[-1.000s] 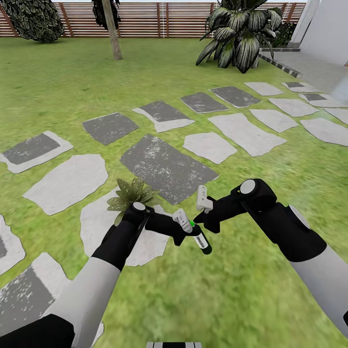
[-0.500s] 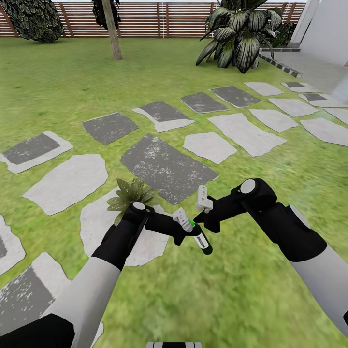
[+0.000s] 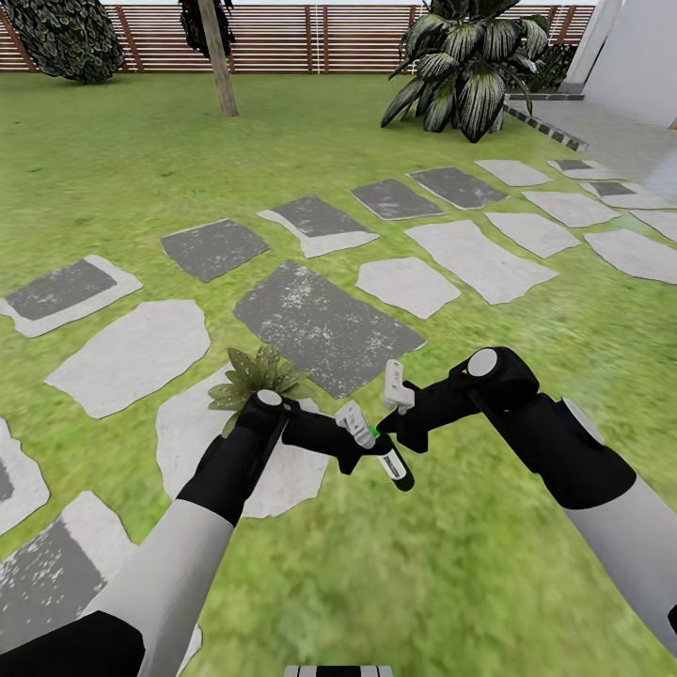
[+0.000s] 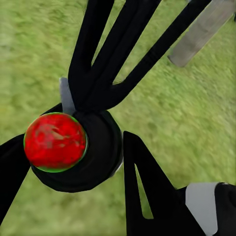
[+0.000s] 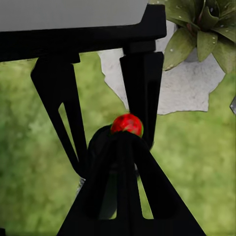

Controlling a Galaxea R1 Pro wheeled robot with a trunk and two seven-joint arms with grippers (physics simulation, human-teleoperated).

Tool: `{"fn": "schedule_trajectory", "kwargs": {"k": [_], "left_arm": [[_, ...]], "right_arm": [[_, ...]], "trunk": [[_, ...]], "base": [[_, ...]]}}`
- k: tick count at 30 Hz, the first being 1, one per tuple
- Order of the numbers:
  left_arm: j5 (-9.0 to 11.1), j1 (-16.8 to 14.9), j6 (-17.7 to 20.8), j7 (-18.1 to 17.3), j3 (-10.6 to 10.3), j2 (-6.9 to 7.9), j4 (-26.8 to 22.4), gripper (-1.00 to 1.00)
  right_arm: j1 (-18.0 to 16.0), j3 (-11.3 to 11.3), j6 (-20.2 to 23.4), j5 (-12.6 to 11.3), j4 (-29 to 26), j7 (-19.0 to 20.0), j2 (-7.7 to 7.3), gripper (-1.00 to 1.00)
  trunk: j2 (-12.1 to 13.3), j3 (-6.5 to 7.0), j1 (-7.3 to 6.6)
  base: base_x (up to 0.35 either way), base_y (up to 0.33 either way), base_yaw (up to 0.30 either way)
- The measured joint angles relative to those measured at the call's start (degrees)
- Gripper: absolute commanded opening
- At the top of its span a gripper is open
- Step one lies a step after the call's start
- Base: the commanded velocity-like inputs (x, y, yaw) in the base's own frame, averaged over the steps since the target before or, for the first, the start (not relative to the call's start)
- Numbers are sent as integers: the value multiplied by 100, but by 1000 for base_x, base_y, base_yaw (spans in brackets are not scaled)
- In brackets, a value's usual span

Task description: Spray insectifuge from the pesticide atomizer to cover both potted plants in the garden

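Head view showed the pesticide atomizer (image 3: 390, 464) held low over the lawn (image 3: 423, 574), just beside the potted plant (image 3: 256, 373) and on that plant's right. Much of the bottle was covered: its black neck sat behind the black fingers of the left pincer (image 3: 360, 434), and only a bit of the bright green top, the dark green lower body and a white label showed. The label's print was too small to read. The potted plant was partly cut off by the left arm's wrist, and its pot could not be made out.

The left pincer was clamped on the atomizer's neck. The right pincer (image 3: 387, 406) stood right of the bottle with its fingers closed together at the top; whether it pressed on it I could not tell.

In the left wrist view the atomizer's red cap (image 4: 55, 141) with its black collar sat between dark fingers (image 4: 147, 196), over blurred grass. In the right wrist view the same red cap (image 5: 127, 124) lay between two black fingers (image 5: 142, 83), with the potted plant (image 5: 204, 29) beyond it on a pale stepping stone (image 5: 182, 88).

Around the plant lay flat grey and white stepping stones (image 3: 320, 320) set in green lawn. Far behind it ran a brown slatted fence (image 3: 310, 38), with a tree trunk (image 3: 220, 61), a large dark-leaved shrub (image 3: 465, 66) and a white house wall (image 3: 639, 56) toward the right.
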Motion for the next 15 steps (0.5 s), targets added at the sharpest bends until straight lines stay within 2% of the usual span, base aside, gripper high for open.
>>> {"fn": "schedule_trajectory", "kwargs": {"k": [15], "left_arm": [[-2, 0, 6, 3, 0, 0, -34, -100]], "right_arm": [[0, 0, 5, -2, 0, 5, 0, -100]], "trunk": [[0, 0, 0]], "base": [[0, 0, 0]]}}
